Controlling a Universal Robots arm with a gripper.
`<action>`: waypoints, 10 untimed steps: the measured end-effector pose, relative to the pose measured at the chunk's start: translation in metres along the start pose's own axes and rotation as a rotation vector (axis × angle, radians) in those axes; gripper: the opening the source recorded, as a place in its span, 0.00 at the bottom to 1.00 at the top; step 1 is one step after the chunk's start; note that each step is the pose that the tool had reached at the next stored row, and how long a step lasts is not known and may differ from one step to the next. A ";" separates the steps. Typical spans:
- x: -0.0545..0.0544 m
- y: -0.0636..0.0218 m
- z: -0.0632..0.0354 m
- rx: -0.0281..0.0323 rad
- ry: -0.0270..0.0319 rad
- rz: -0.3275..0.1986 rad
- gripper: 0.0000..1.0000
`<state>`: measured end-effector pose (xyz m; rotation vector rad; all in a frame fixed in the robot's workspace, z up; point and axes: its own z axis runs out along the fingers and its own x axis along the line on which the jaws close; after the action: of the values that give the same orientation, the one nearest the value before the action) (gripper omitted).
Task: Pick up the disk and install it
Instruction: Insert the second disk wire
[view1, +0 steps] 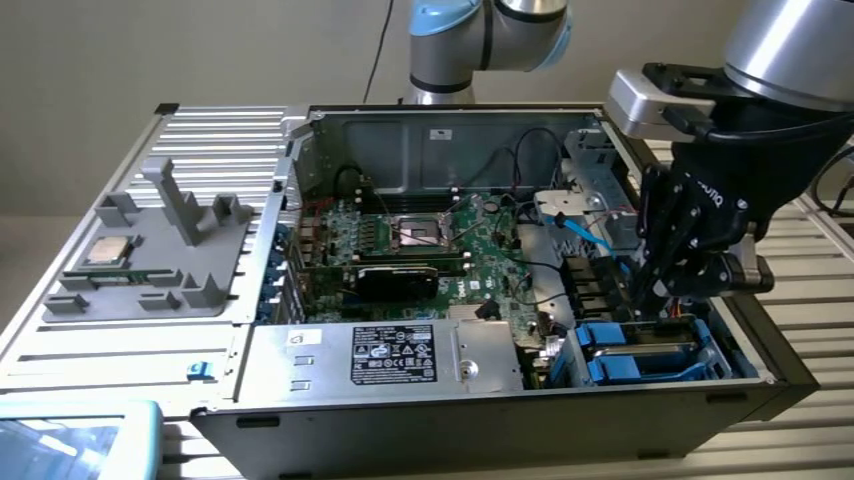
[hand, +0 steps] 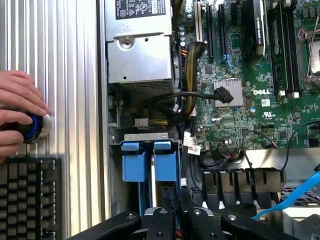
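i see my end effector (view1: 663, 308) pressed nearly together, down in the computer case's (view1: 400, 420) drive bay, apparently seating the disk (hand: 150, 167) in its blue carrier there.

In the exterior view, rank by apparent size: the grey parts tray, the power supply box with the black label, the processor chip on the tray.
1. Grey parts tray
2. Power supply box, slightly smaller and nearer the camera, so unsure
3. Processor chip

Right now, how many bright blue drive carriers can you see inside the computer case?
2, side by side in the drive bay: one blue carrier and a second blue carrier, just ahead of the gripper. Others may be hidden.
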<state>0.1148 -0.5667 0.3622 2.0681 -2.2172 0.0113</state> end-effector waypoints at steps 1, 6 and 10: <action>0.001 0.0005 0.0005 0.0013 -0.0013 0.000 0.16; 0.001 0.0012 0.0060 0.0184 -0.0052 0.000 0.16; 0.002 0.0008 0.0110 0.0237 -0.0092 -0.001 0.16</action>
<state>0.1130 -0.5696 0.3515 2.0851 -2.2325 0.0282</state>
